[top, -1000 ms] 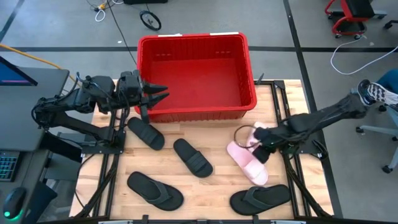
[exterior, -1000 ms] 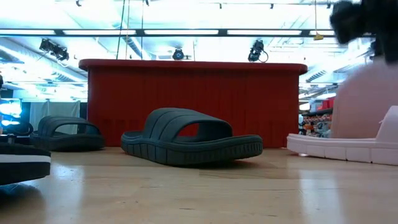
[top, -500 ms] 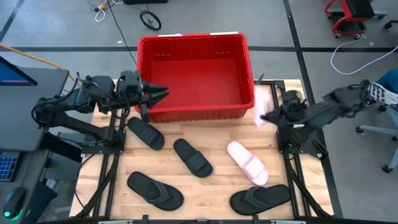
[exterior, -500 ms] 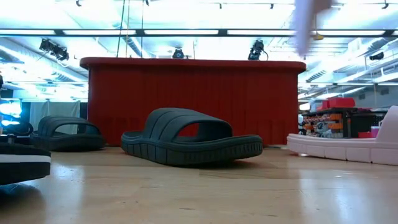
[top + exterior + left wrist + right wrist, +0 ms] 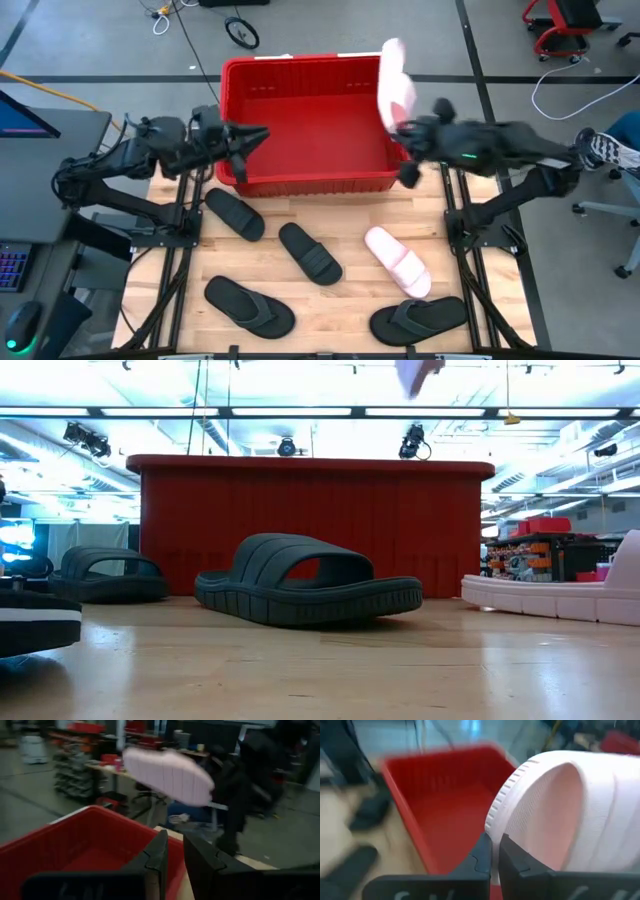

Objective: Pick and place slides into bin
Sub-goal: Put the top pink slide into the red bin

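Note:
The red bin (image 5: 310,120) stands at the table's far middle and also shows in the low view (image 5: 310,525). My right gripper (image 5: 402,128) is shut on a pale pink slide (image 5: 394,82), held in the air over the bin's right wall; it also shows in the left wrist view (image 5: 170,775). My left gripper (image 5: 258,138) hovers over the bin's left wall, empty, with a narrow gap between its fingers (image 5: 172,852). A second pink slide (image 5: 398,260), two black slides (image 5: 235,213) (image 5: 310,252) and two black flip-flops (image 5: 250,305) (image 5: 418,318) lie sole down on the table. My right gripper pinches the pink slide between its two fingers at the slide's side rim (image 5: 495,827); my own fingers hide the exact spot. The slide is lifted clear and stands on edge above the fingers, its footbed (image 5: 555,820) facing my wrist camera.
The arms' dark frames run along the table's left edge (image 5: 170,250) and right edge (image 5: 470,250). In the low view a black slide (image 5: 305,580) lies in front of the bin. A wheeled chair (image 5: 610,150) stands off the table to the right.
My right gripper has risen from the table's right side and swung toward the far edge and the left, carrying one pink slide. That slide has been lifted off the other pink slide and now stands on edge above the bin's right wall.

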Action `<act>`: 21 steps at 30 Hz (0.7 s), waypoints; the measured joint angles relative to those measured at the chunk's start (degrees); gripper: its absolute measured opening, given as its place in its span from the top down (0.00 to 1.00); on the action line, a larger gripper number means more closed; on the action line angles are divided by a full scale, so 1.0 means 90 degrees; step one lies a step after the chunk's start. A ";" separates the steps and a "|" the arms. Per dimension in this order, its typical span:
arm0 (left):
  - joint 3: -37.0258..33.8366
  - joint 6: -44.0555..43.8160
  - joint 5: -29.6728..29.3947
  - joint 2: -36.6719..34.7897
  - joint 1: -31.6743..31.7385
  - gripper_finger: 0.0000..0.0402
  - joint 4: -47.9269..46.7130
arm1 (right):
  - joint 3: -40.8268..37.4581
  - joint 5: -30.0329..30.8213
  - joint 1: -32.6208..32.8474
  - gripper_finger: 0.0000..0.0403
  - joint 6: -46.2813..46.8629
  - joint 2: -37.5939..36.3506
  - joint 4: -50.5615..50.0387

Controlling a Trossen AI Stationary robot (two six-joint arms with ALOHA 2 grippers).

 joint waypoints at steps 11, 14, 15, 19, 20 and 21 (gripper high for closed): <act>-0.0005 -0.0554 0.0017 0.0222 0.0348 0.96 -0.0017 | -0.0002 -0.2011 -0.3085 0.97 -0.1313 0.2474 0.0009; -0.0005 -0.0550 0.0014 0.0220 0.0270 0.99 -0.0013 | -0.0003 -0.2292 -0.3581 0.97 -0.1153 0.3105 -0.0013; -0.0005 -0.0550 0.0017 0.0220 0.0248 0.99 -0.0018 | -0.0003 -0.2421 -0.3707 0.97 -0.1150 0.3316 0.0000; -0.0005 -0.0527 0.0020 0.0220 0.0190 0.96 -0.0017 | -0.0003 -0.2573 -0.3911 0.97 -0.1512 0.4033 0.0252; -0.0005 -0.0492 0.0028 0.0220 0.0187 0.95 -0.0022 | -0.0003 -0.2530 -0.3910 0.97 -0.1604 0.4179 0.0339; -0.0005 -0.0436 0.0029 0.0220 0.0188 0.94 -0.0027 | -0.0003 -0.2501 -0.3910 0.97 -0.1678 0.4302 0.0388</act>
